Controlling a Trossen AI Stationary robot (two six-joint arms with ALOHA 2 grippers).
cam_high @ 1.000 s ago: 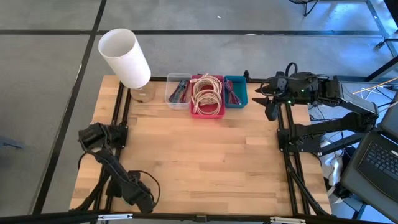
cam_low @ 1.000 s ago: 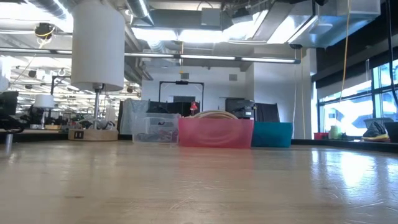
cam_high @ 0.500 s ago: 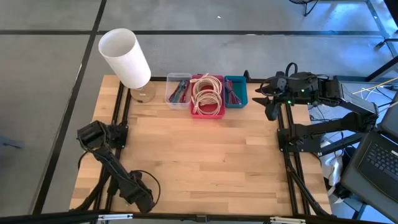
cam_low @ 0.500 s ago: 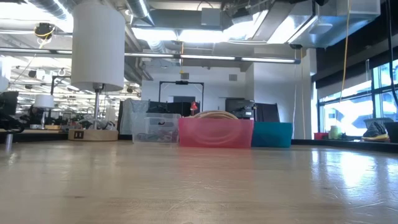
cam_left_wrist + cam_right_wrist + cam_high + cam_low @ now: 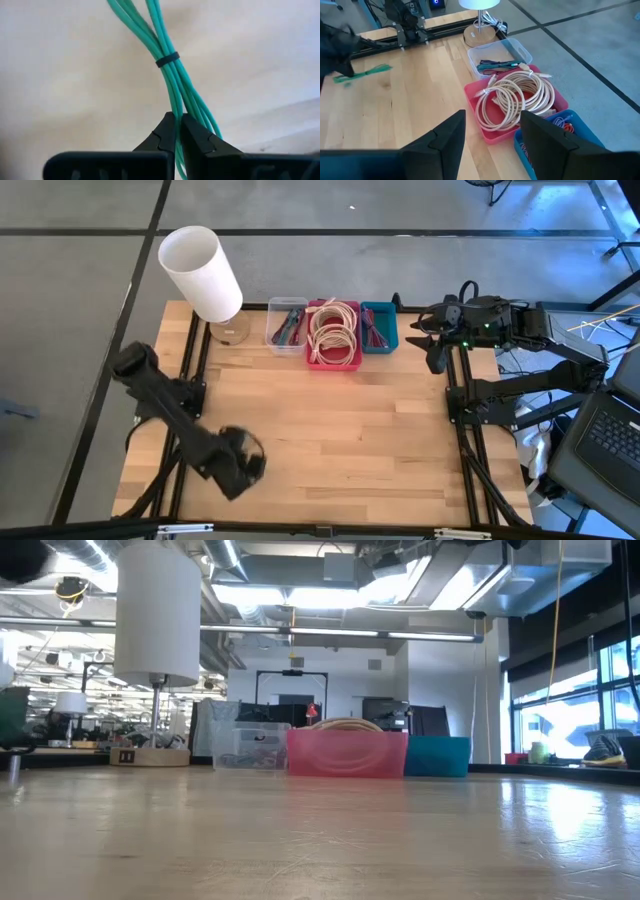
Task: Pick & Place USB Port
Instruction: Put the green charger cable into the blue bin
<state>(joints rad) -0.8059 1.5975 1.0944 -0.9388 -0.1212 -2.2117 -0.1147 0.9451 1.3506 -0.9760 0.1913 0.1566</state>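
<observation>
cable: green bundle (image 5: 172, 75), long axis running straight out from fingers
left gripper (image 5: 176, 131): clamped on cable
right gripper (image 5: 492, 132): spread, empty
surface: wooden table (image 5: 340, 430)

An open-plan robotics lab or workshop. Exposed ceiling ducts (image 5: 300, 580) and strip lights hang over rows of benches with monitors at nine o'clock in the low view. The butcher-block counter (image 5: 330, 430) stands on polished concrete floor (image 5: 80, 300), framed by black aluminium rails (image 5: 455, 395), with a laptop (image 5: 610, 435) at three o'clock.
</observation>
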